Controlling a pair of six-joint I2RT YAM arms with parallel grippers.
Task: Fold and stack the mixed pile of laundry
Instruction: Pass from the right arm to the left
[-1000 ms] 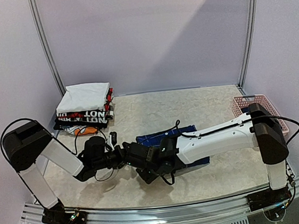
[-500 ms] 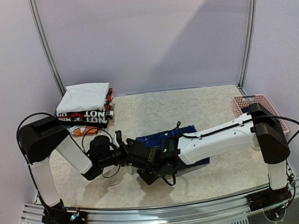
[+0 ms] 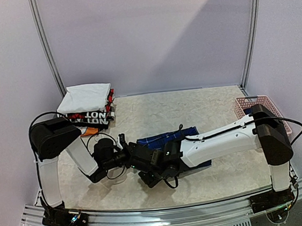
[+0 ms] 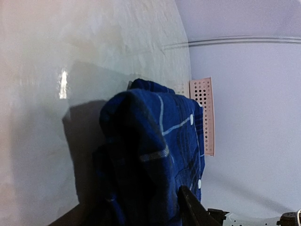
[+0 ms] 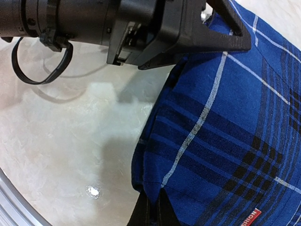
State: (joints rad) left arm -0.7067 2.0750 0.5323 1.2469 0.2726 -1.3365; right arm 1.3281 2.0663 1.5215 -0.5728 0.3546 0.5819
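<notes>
Left tool (image 3: 139, 158) has moved in and narrowed at the plaid shirt (image 3: 156, 140), grip unclear. Right tool (image 5: 153, 209) is pinched shut on its hem. The shirt, dark blue with thin white lines, lies bunched left of the basket (image 3: 261, 107).

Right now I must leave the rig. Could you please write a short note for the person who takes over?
Right gripper: shut on an edge of the plaid shirt.
Left gripper: at the shirt's bunched left end; whether it grips cannot be told.
Things: the shirt lies mid-table, bunched, not flat. The folded stack is at the back left, the pink basket at the right edge.
Done: earlier garments stacked.
Left: fold this shirt and stack it.
</notes>
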